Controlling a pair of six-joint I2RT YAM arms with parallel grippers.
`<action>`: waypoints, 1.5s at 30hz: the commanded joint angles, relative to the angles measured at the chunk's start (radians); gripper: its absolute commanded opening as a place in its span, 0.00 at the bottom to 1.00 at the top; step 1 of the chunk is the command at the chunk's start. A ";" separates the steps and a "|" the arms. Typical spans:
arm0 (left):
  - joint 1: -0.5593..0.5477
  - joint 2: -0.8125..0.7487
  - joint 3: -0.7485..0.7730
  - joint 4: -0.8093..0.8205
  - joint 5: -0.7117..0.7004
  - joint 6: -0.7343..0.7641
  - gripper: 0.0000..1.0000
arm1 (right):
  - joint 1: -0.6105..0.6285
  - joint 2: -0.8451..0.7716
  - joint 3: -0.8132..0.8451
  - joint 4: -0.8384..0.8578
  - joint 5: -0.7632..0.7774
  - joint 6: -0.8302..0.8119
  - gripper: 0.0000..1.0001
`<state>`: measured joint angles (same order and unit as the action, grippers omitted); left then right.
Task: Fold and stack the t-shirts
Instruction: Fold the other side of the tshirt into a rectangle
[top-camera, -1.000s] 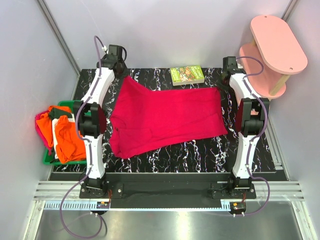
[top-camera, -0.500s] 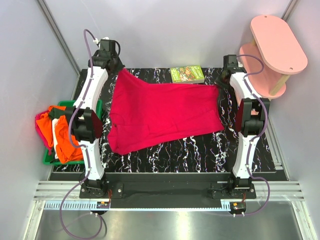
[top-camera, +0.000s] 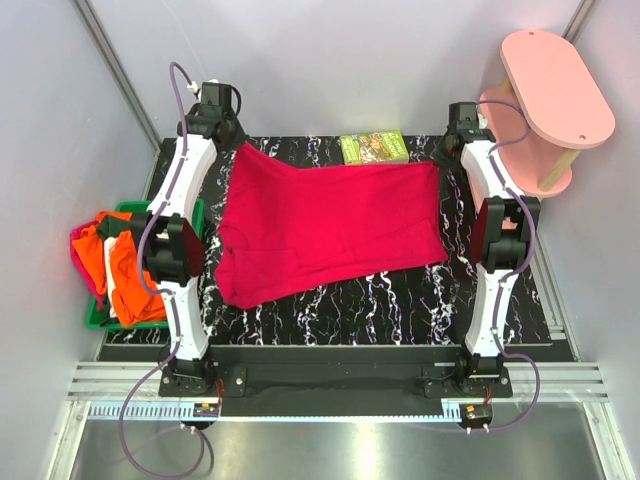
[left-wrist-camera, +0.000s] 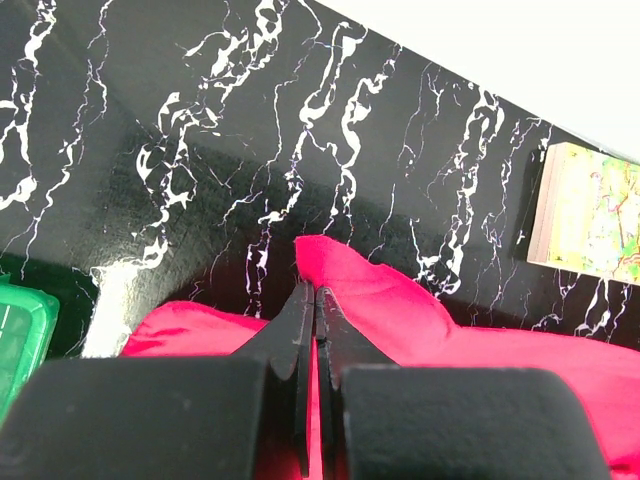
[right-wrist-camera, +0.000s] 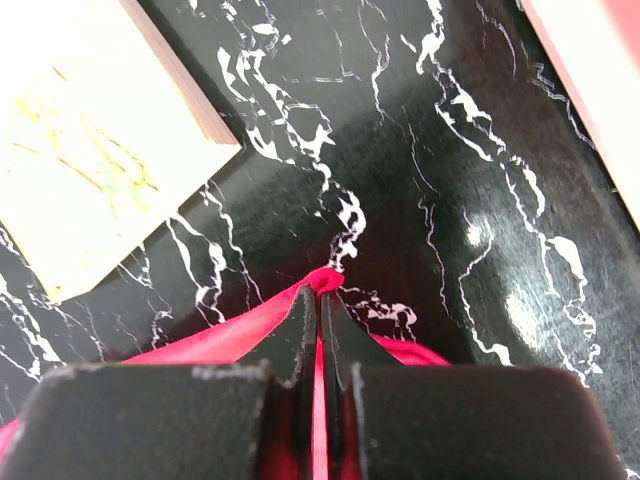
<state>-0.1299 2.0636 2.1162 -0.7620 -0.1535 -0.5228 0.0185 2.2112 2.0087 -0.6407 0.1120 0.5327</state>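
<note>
A crimson-red t-shirt (top-camera: 330, 230) lies spread across the black marbled table (top-camera: 400, 310). My left gripper (top-camera: 238, 148) is shut on its far left corner, with red cloth (left-wrist-camera: 370, 295) pinched between the fingers (left-wrist-camera: 290, 325) in the left wrist view. My right gripper (top-camera: 440, 160) is shut on the far right corner; a red tip (right-wrist-camera: 325, 281) pokes out past the fingers (right-wrist-camera: 298, 318). More t-shirts, orange (top-camera: 135, 280), white and magenta-pink (top-camera: 80, 245), are heaped in a green bin (top-camera: 98, 318) at the left.
A small green-covered book (top-camera: 374, 148) lies at the table's far edge, just beyond the shirt, and shows in both wrist views (left-wrist-camera: 590, 215) (right-wrist-camera: 90, 130). A pink two-tier stand (top-camera: 545, 100) stands at the far right. Grey walls close in the back and sides.
Both grippers have carried the shirt's far corners toward the back edge, the left one also outward. The far hem is now stretched nearly straight and the cloth lies flatter.
</note>
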 joint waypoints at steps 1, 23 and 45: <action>0.013 0.004 -0.009 0.035 -0.041 0.015 0.00 | -0.012 0.013 0.076 0.018 0.009 -0.022 0.00; 0.004 -0.212 -0.209 0.066 -0.047 0.000 0.00 | -0.012 -0.182 -0.042 0.032 0.043 -0.013 0.00; 0.029 -0.451 -0.521 0.150 -0.086 -0.014 0.00 | -0.012 -0.352 -0.289 0.116 0.057 -0.005 0.00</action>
<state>-0.1093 1.7016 1.6234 -0.6884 -0.2142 -0.5243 0.0128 1.9362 1.7630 -0.5854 0.1406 0.5282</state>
